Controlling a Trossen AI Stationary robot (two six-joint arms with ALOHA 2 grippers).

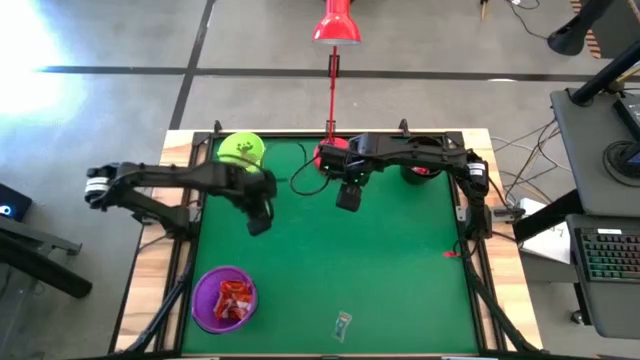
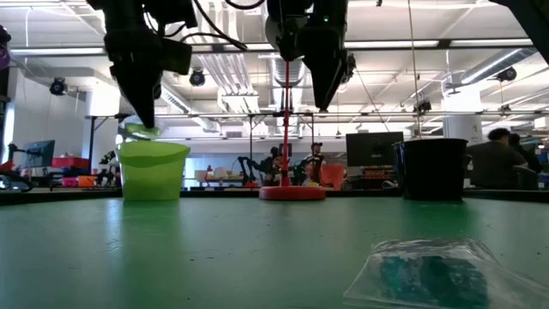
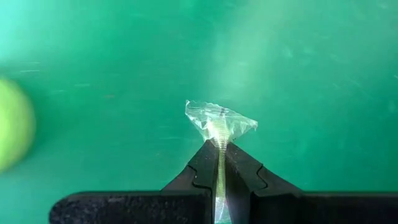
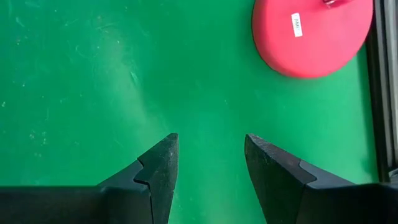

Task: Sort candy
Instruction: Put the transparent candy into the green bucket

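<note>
The left hand [image 3: 221, 163] hangs above the green bench [image 1: 400, 270] just beside the lime cup [image 1: 241, 150], its fingers pinched on a clear-wrapped candy [image 3: 219, 122]. The right hand [image 4: 208, 163] hovers near the red lamp base [image 4: 311, 34], fingers apart and empty. Another clear candy [image 1: 342, 323] lies near the bench's front edge, and red candies [image 1: 234, 299] fill the purple cup [image 1: 207, 290].

— What stands at the far edge of the green felt-topped desk [image 1: 400, 270]?

— A lime-green plastic cup [image 1: 241, 149], a red desk lamp's round base [image 4: 311, 37], a black cup [image 2: 435, 168].

— And nearer?

— A purple cup [image 1: 207, 300], by the left corner.
</note>
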